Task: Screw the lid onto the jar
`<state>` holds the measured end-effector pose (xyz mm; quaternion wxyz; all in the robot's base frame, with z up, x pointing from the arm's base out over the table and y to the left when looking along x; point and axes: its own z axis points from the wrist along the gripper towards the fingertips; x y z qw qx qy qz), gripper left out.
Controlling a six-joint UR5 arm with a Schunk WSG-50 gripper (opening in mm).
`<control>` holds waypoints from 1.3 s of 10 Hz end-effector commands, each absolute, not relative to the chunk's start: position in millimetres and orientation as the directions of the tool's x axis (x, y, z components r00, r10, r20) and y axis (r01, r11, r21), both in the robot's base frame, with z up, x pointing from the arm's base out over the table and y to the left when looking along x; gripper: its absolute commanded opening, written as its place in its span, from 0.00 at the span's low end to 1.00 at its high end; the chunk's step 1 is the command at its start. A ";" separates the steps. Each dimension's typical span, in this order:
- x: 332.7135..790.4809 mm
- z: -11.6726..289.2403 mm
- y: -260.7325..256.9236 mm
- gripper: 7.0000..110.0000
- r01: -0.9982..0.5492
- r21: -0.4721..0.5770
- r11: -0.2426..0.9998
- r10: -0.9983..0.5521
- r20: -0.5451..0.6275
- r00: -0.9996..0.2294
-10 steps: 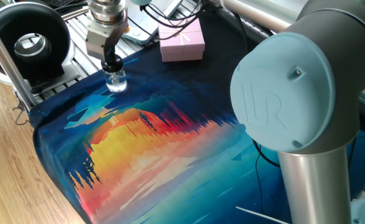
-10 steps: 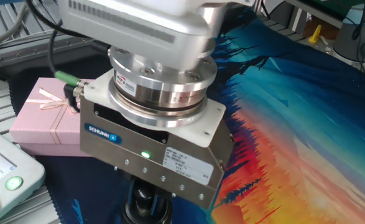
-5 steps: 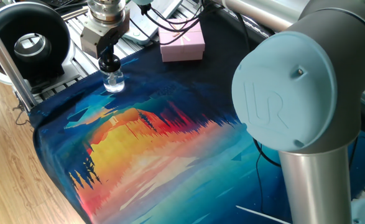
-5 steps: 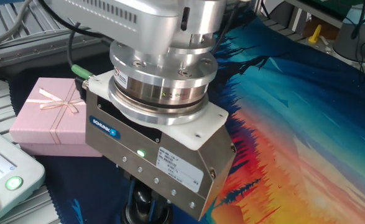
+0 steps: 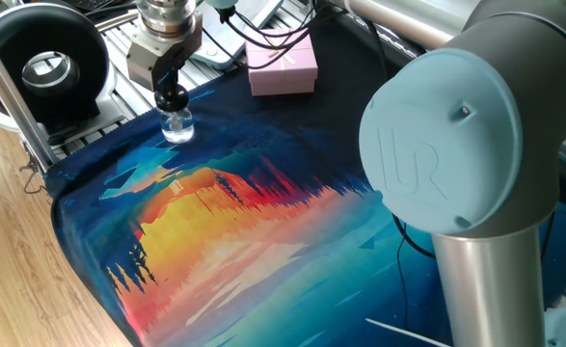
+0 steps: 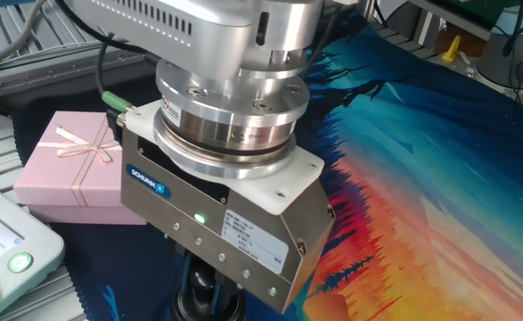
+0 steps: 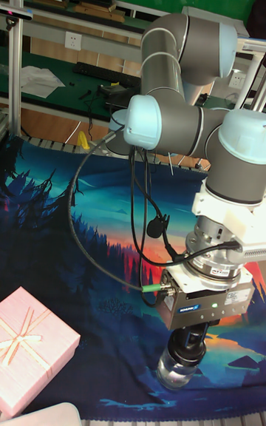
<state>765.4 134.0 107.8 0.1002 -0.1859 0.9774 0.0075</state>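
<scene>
lid [image 5: 172, 96]: black cap, seated on jar neck
jar [image 5: 177, 126]: clear glass, upright on mat [image 5: 263, 222], left of pink box [image 5: 283, 67], well apart
gripper [image 7: 191, 346]: fingers pinched on lid, straight above jar
change: since 0.5 s ago body barely turned; jar unmoved
count: 1 lid, 1 jar, 1 box

A big colorful mat [image 5: 234, 231] covers the table, with a sunset and dark trees on it. A pink box [image 5: 283, 66] with a ribbon bow sits on the mat at about 12 o'clock. A round black fan [image 5: 41, 63] stands off the mat at about 10 o'clock.
</scene>
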 end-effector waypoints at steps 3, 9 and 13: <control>764.1 112.7 135.0 0.15 -0.392 -0.023 0.919 -0.390 -0.184 -0.902; 758.6 121.8 136.6 0.15 -0.378 -0.020 0.926 -0.375 -0.177 -0.910; 748.4 125.0 139.9 0.15 -0.372 -0.016 0.928 -0.369 -0.177 -0.912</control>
